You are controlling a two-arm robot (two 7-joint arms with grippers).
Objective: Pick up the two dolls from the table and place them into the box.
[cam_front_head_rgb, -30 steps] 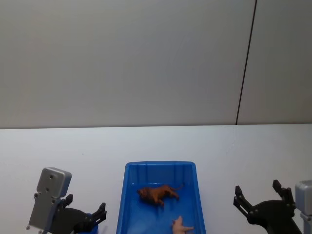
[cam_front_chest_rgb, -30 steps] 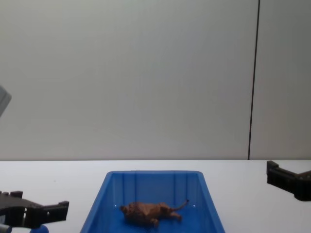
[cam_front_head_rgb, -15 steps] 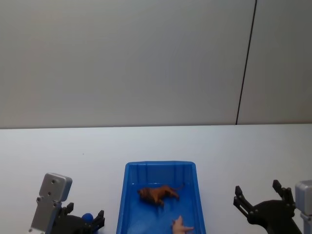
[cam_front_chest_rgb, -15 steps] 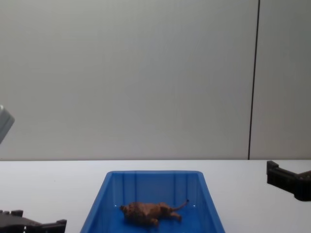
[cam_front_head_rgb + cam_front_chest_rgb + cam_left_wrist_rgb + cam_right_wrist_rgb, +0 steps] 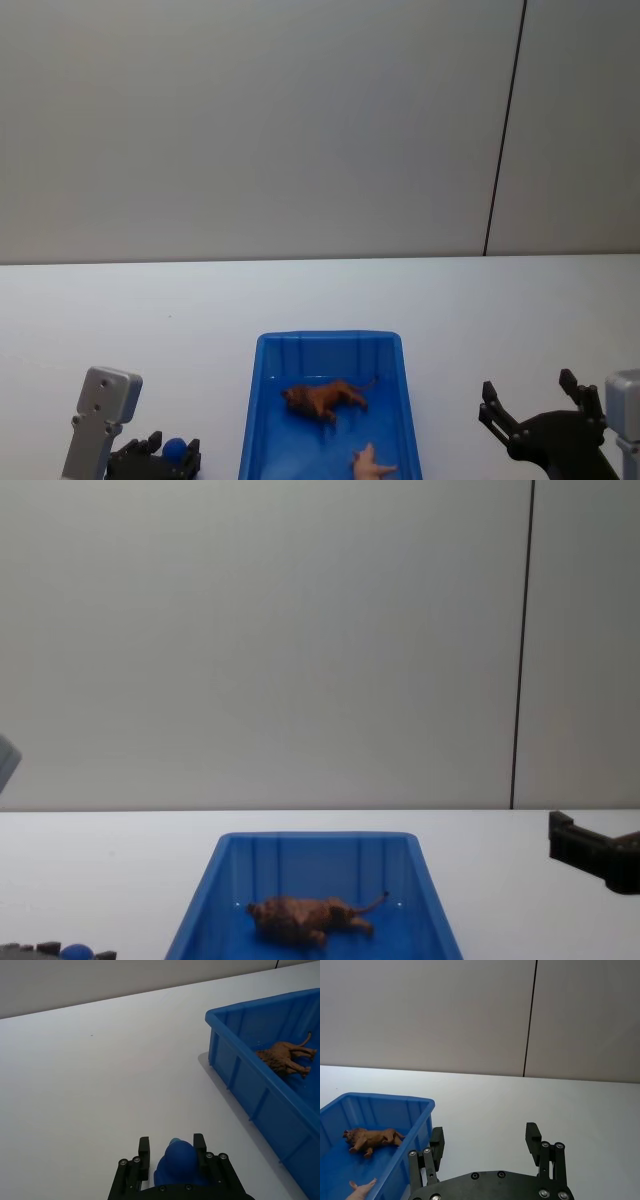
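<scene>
Lion (image 5: 322,398) and pig (image 5: 370,464) lie in the box (image 5: 327,343); left tool (image 5: 172,1152) is closing around a blue ball (image 5: 179,1162), right tool (image 5: 485,1140) wide; task seems done.

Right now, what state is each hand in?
Left hand: its fingers straddle the small blue ball; whether they grip it cannot be told.
Right hand: open, holding nothing, beside the box.

The white surface (image 5: 450,300) lies bare from nine through three o'clock. The bright blue rectangular plastic bin (image 5: 327,345) blocks the middle at six o'clock, its top open.
</scene>
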